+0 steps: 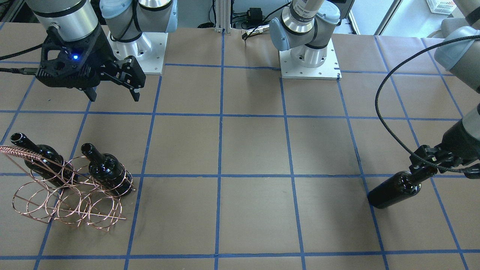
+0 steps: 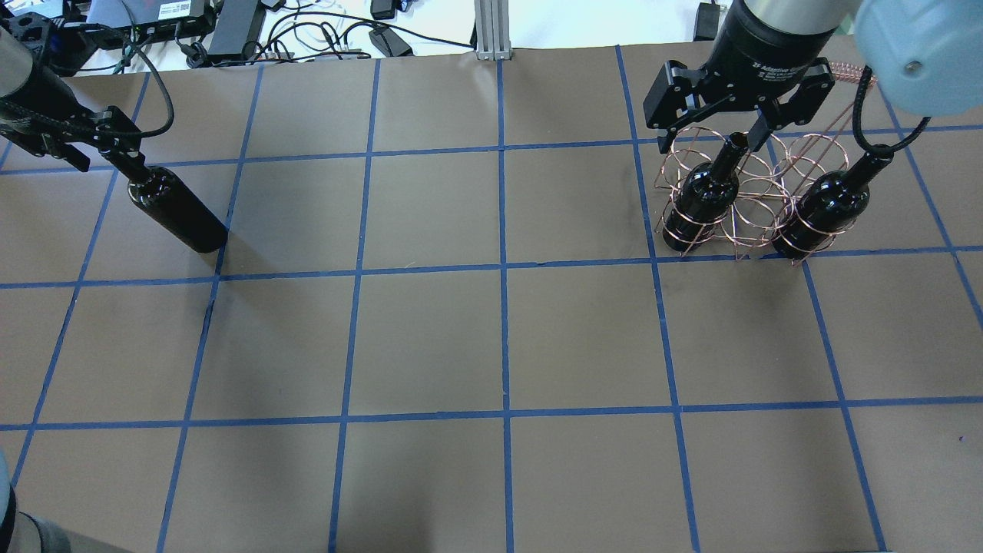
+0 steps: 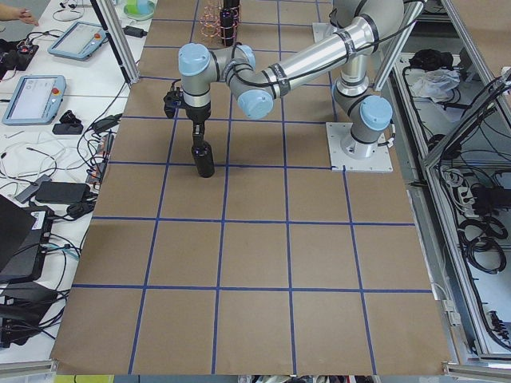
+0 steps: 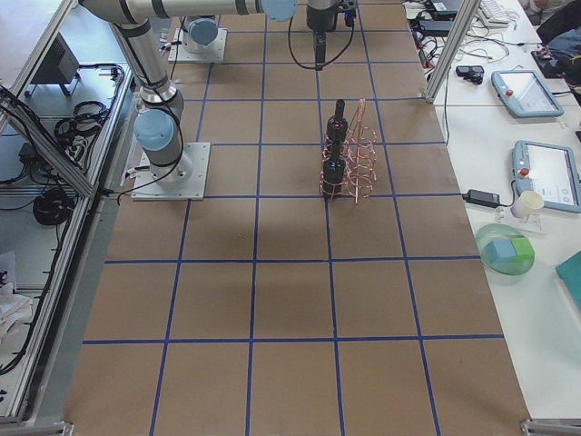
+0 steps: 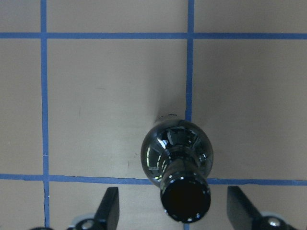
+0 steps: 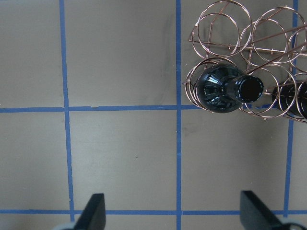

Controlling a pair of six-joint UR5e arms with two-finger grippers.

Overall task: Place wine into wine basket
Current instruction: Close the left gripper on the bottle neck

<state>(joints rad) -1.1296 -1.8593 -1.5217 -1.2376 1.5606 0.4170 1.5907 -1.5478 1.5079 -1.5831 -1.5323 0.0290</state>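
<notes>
Brown paper, marked into squares by blue tape, covered the table [image 1: 255, 150]. Only one piece of writing could be read: white lettering on the black body of the right gripper [image 2: 713, 132]. The word "Adaptive" stood out there in the overhead view, and the rest was too small to make out. The bottles were plain glossy dark glass.

The left arm reached far out to its own side of the table, its wrist turned so that the left gripper [image 1: 423, 169] pointed straight down. The wine bottle [image 1: 393, 191] stood upright on the table directly beneath it, its neck rising between the jaws. In the left wrist view the jaws were apart, one finger on each side of the bottle's mouth. Bare table showed in both gaps, so they straddled the neck without touching it.

The right arm held its wrist high and pointing down, its jaws spread wide with nothing between them. The copper wire basket [image 1: 19, 151] sat below and just beyond those fingertips, well apart from the left jaws across the table. Two other bottles stood neck-up in its rings. The nearer bottle [image 1: 108, 170] showed its mouth ahead of the right jaws in the wrist view, not between them. The farther bottle [image 1: 41, 157] stood beside it.
</notes>
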